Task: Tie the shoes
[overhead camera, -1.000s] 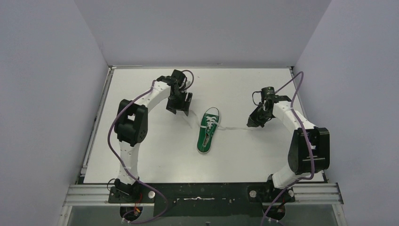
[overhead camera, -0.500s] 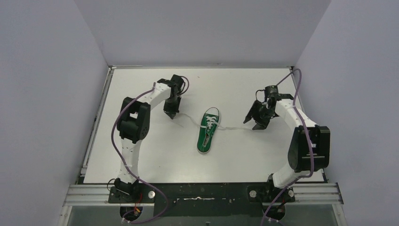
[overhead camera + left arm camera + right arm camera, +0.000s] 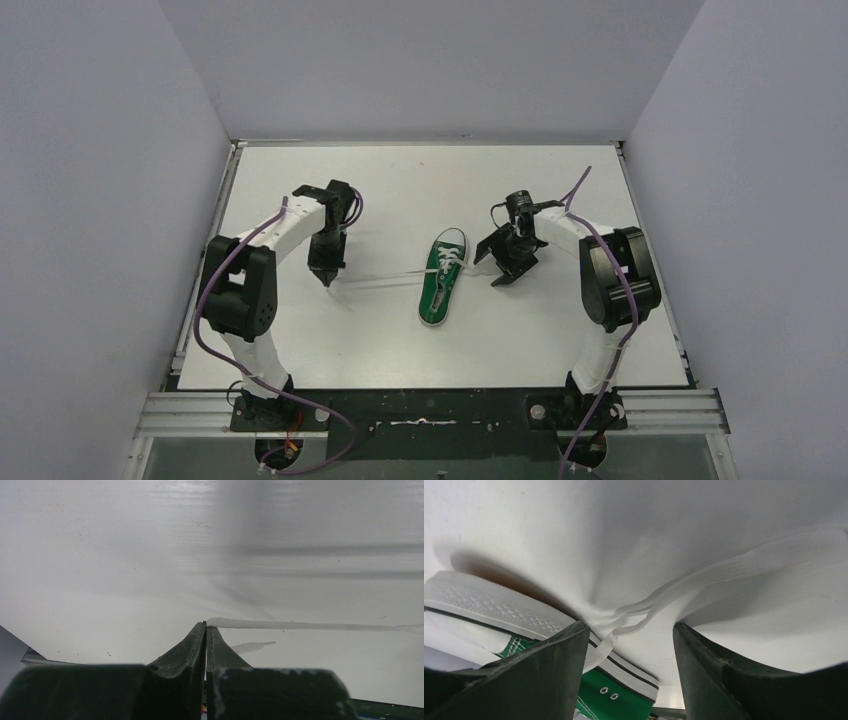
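We judge the tying barely begun: our left gripper [image 3: 206, 628] is clamped on one white flat lace [image 3: 300, 625] of the small green canvas sneaker [image 3: 441, 278], our right gripper [image 3: 631, 645] stands spread around the other lace [image 3: 704, 577], and no knot shows.

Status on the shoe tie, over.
Left gripper shut on lace end, stretched straight from green sneaker. Right gripper open, other lace slack between its fingers. No bow yet. Nothing in the way.

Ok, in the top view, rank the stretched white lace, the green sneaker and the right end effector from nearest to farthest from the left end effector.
1. stretched white lace: its end is pinched in the left end effector, and it runs right toward the shoe.
2. green sneaker: mid-table, to the right.
3. right end effector: open, just beyond the sneaker's far side.
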Available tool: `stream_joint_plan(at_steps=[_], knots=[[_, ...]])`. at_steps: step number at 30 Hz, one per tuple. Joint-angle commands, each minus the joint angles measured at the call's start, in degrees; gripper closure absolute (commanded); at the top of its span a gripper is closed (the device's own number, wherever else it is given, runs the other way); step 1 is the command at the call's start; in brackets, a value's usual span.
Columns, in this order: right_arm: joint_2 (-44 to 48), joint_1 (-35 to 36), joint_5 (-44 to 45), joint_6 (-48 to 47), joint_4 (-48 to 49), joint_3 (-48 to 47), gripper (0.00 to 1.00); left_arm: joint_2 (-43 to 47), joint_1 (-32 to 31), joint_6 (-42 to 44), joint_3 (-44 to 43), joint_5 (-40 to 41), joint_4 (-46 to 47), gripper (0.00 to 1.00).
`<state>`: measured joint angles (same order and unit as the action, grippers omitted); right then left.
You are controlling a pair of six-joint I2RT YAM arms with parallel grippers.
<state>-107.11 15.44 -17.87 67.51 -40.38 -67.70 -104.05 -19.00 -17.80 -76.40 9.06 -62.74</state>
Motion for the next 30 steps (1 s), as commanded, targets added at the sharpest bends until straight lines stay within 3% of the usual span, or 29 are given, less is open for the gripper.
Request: stream_joint_plan(at_steps=[1, 4, 6, 9, 11, 12, 17, 20, 21, 26, 30], knots=[[-1.11, 0.70, 7.56, 12.60, 0.88, -0.11, 0.38, -0.03, 0.21, -0.19, 0.27, -0.23, 1.87, 1.00], [-1.43, 0.89, 9.41, 18.10, -1.91, 1.51, 0.49, -0.64, 0.20, -0.29, 0.35, -1.28, 2.59, 1.00], [-1.41, 1.12, 10.46, 21.31, -2.11, 2.70, 0.67, -0.68, 0.17, -0.30, 0.58, -1.81, 2.92, 1.00], [-1.24, 1.03, 11.61, 24.74, -0.68, 4.61, 0.79, -0.58, 0.20, 0.23, 0.64, -2.44, 3.39, 1.00], [-0.75, 0.26, 13.56, 24.10, -1.00, 4.81, 0.96, -0.67, 0.28, 0.62, 0.59, -2.34, 3.05, 1.00], [-0.46, -0.41, 14.37, 22.82, -2.19, 4.71, 1.00, -0.70, 0.28, 0.81, 0.72, -2.15, 2.96, 1.00], [4.81, -5.81, 20.83, 9.50, -13.46, 2.77, 1.00, -0.76, 0.97, 1.38, 1.68, -0.44, 2.49, 1.00], [10.86, -8.81, 20.17, -1.19, -9.37, 5.83, 1.00, -1.81, 1.10, 1.14, 1.28, 3.47, 1.44, 1.00], [12.98, -9.30, 18.64, -4.27, -6.50, 7.04, 1.00, -1.69, 1.31, 0.81, 1.38, 3.69, 1.67, 0.97], [14.22, -9.73, 9.89, -14.43, 2.49, 7.55, 1.00, 2.10, 1.57, 0.86, 1.10, 1.28, 7.13, 0.45], [11.86, -9.85, 6.46, -20.59, 1.49, 2.34, 1.00, 6.33, 1.49, 6.68, 1.74, -9.12, 19.19, 0.37]])
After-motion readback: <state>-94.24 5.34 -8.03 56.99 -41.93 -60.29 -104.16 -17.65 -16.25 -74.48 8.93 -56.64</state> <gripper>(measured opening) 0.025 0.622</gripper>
